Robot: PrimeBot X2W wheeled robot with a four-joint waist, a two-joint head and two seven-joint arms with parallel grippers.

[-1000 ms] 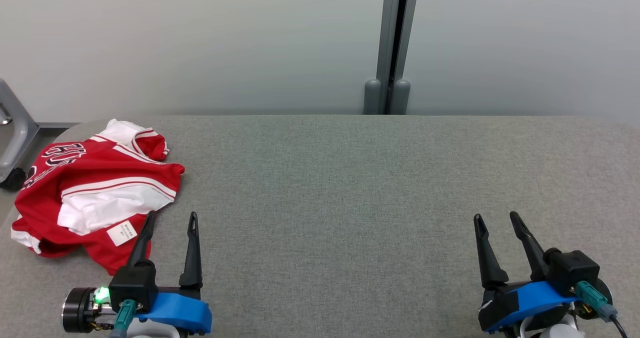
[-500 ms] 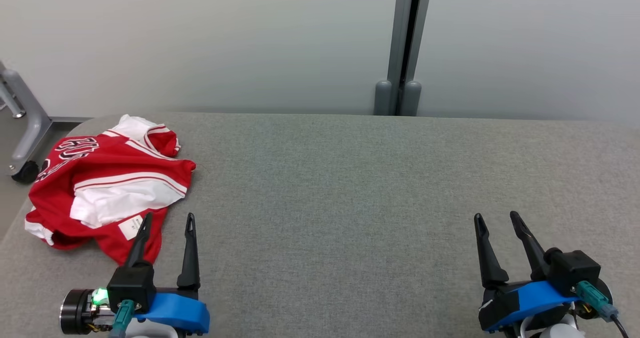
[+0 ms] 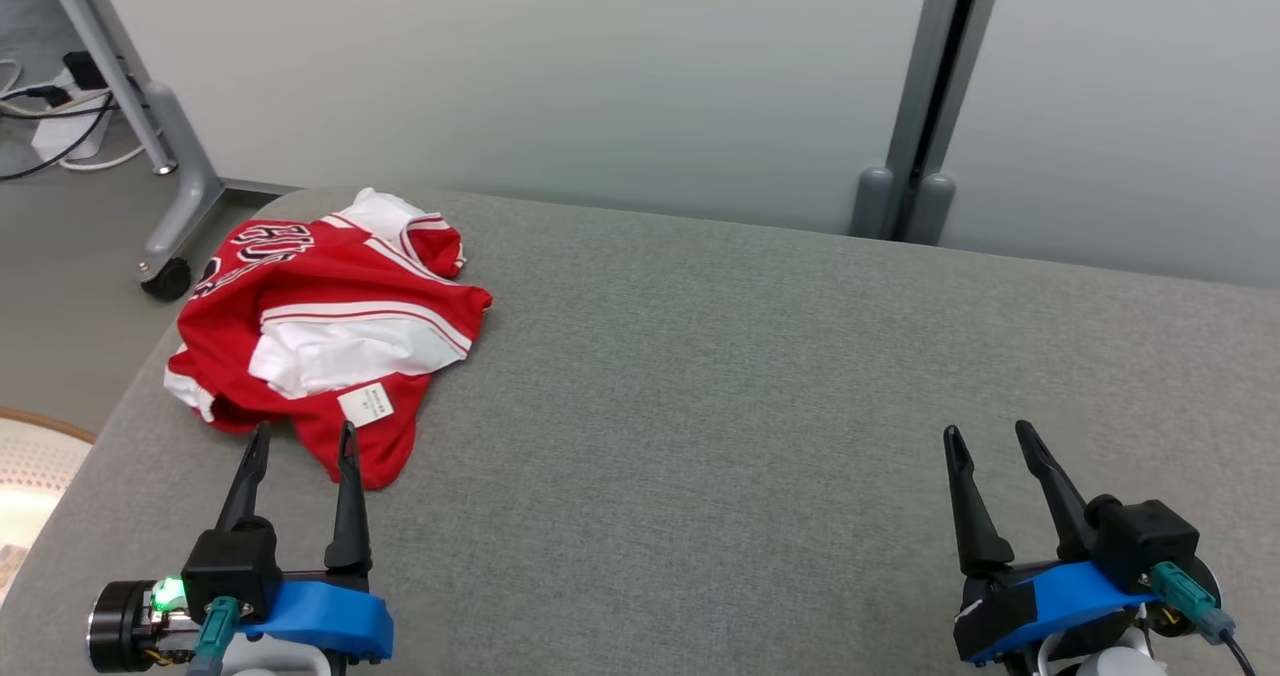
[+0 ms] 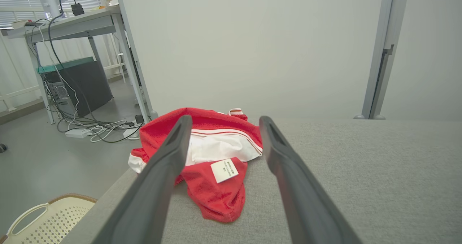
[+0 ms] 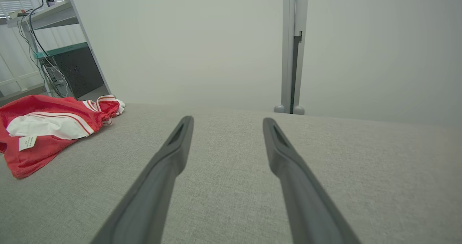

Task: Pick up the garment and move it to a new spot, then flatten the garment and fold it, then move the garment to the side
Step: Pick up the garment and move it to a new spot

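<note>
Overhead, left gripper (image 3: 305, 428) spread near garment (image 3: 330, 296), right gripper (image 3: 986, 430) spread too; left wrist view adds desk top (image 4: 72, 22)

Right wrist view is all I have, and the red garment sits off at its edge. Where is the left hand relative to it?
Observer: The left hand is open, with its fingertips at the near edge of the garment.
Operator: Anything on the floor on that side?
Observer: A cream perforated basket stands on the floor beside the left end of the table.
</note>
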